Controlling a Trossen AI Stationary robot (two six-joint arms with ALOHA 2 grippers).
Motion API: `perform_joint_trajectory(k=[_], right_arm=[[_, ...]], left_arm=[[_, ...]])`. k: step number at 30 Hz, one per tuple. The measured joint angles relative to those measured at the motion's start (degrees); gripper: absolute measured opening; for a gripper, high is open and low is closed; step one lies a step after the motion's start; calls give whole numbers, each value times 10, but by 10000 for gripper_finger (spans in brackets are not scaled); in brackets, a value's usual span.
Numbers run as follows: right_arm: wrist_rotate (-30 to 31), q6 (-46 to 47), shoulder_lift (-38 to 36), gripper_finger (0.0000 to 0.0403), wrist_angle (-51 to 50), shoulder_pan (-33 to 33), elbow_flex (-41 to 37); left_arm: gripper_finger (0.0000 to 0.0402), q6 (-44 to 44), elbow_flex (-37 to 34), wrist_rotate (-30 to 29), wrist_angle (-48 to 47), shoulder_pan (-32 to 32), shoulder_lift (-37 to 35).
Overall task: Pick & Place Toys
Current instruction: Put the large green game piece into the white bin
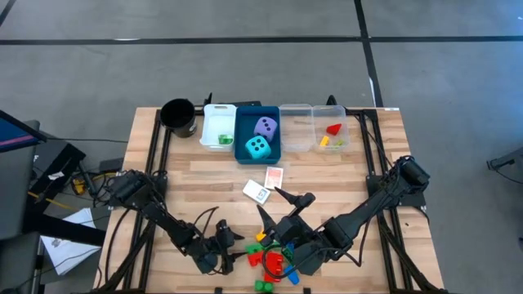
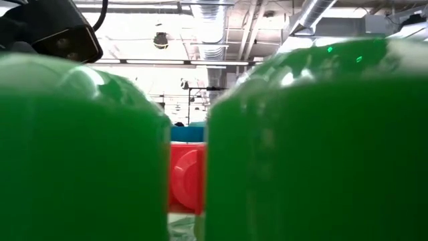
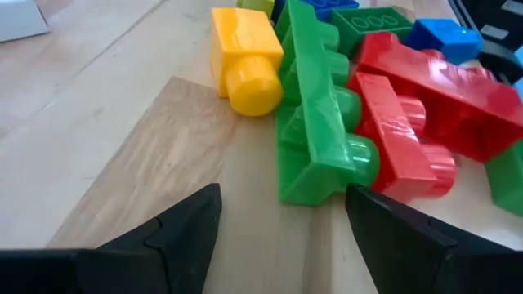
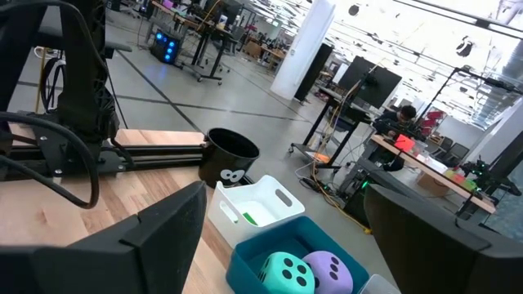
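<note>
Surface (image 1: 327,175): pale wood planks, butcher-block grain.

Bricks (image 1: 274,260): glossy moulded plastic with round studs, heaped at the near edge. In the left wrist view, a yellow brick (image 3: 243,57), a long green brick (image 3: 315,114) on edge, red bricks (image 3: 425,114) and a blue brick (image 3: 441,37) touch one another.

Two soft dice in the blue tray (image 1: 243,131) at the far side: cyan die (image 1: 258,148) and lavender die (image 1: 265,126), touching, dark dots.

Two card packs (image 1: 265,185) lie mid-surface, just beside each other.

Left gripper (image 1: 233,247): arm stretched low, jaws open and empty, just short of the green brick.

Right gripper (image 1: 288,204): arm folded over the heap, jaws wide apart, holding nothing, raised and pointing towards the trays.

Around: black cup (image 1: 177,115), white tray (image 1: 218,126), clear trays (image 1: 313,129) holding a few bricks. Low view blocked by green plastic (image 2: 314,140).
</note>
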Motion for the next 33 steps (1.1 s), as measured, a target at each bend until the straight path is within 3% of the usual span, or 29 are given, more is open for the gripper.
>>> perform_joint_trajectory(k=[22, 33], right_arm=[[-1, 0, 0, 327, 0, 0, 0], [-1, 0, 0, 327, 1, 0, 0]], left_arm=[[260, -1, -1, 17, 91, 0, 2], [260, 22, -1, 24, 82, 0, 2]])
